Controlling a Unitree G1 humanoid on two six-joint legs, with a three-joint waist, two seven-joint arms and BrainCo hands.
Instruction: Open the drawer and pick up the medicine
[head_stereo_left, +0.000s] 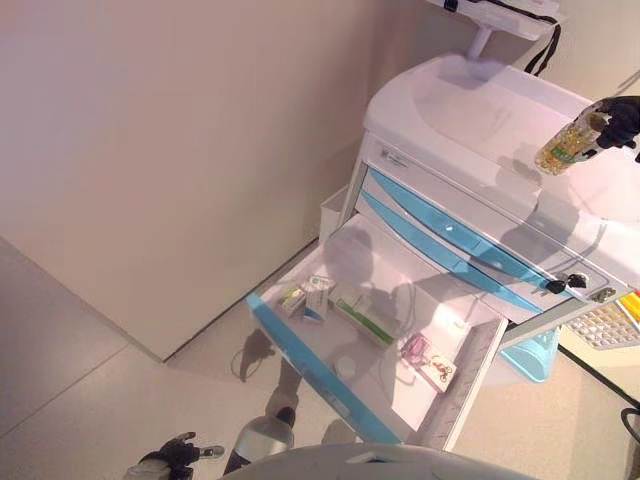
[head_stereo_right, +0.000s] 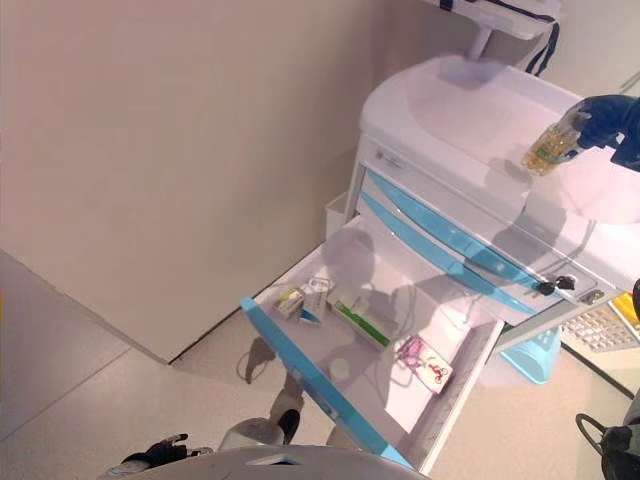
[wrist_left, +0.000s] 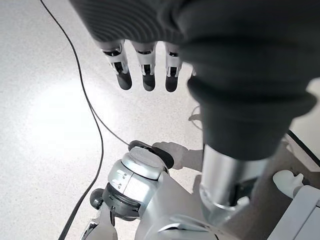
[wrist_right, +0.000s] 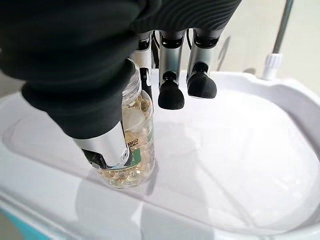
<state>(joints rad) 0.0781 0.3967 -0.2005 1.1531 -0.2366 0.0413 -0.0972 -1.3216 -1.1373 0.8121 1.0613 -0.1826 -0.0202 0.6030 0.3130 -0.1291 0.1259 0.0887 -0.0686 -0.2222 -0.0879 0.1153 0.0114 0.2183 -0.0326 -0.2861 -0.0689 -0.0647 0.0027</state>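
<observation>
A clear medicine bottle (head_stereo_left: 568, 145) of yellow capsules is tilted just over the white top (head_stereo_left: 470, 110) of the medical cart, at its right side. My right hand (head_stereo_left: 620, 120) is shut on it. In the right wrist view the thumb (wrist_right: 102, 142) lies across the bottle (wrist_right: 134, 155) and the fingers curl behind it; its base is at or barely above the top's surface. The bottom drawer (head_stereo_left: 440, 285) stands pulled far out, its blue front (head_stereo_left: 310, 370) toward me. My left hand (head_stereo_left: 175, 455) hangs low by the floor, fingers (wrist_left: 145, 70) straight, holding nothing.
In the drawer lie small boxes (head_stereo_left: 305, 297), a green-striped box (head_stereo_left: 365, 322) and a pink packet (head_stereo_left: 425, 358). Two shut blue drawers (head_stereo_left: 450, 240) are above it. A wall (head_stereo_left: 170, 150) stands to the left. A blue basket (head_stereo_left: 530, 355) hangs at the cart's right side.
</observation>
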